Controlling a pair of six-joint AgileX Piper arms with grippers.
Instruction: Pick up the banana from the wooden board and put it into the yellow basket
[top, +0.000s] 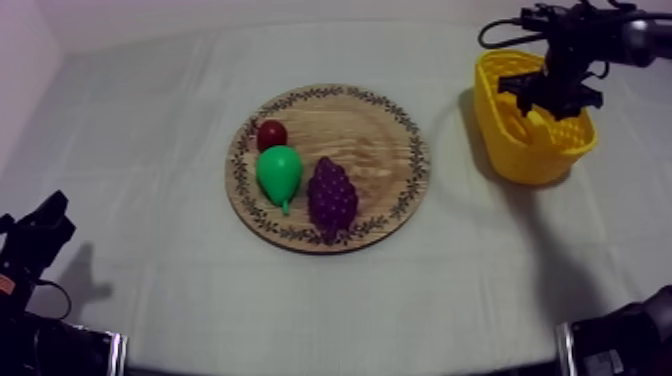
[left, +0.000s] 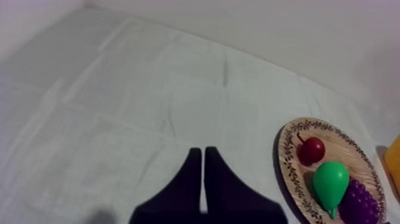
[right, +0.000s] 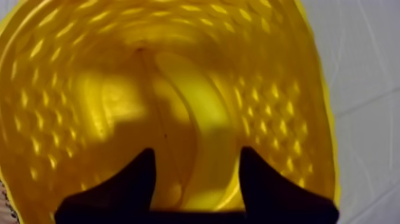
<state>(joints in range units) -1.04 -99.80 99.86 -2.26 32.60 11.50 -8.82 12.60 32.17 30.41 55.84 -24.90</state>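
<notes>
The banana (right: 196, 113) lies curved inside the yellow basket (right: 47, 89), down between the spread fingers of my right gripper (right: 196, 159), which is open. Seen from above, my right gripper (top: 548, 100) hangs in the mouth of the basket (top: 530, 160) at the far right of the table. The round wooden board (top: 380, 170) sits mid-table with no banana on it. Low at the left edge rests my left gripper (top: 45, 225), and in its own wrist view the left gripper (left: 202, 154) is shut on nothing, its fingers lying together as a narrow wedge.
On the board lie a green pear (top: 279, 172), a purple bunch of grapes (top: 332, 195) and a small red fruit (top: 271, 133). The left wrist view has the board's rim (left: 286, 149) to the right of the shut fingers, with bare cloth ahead of them.
</notes>
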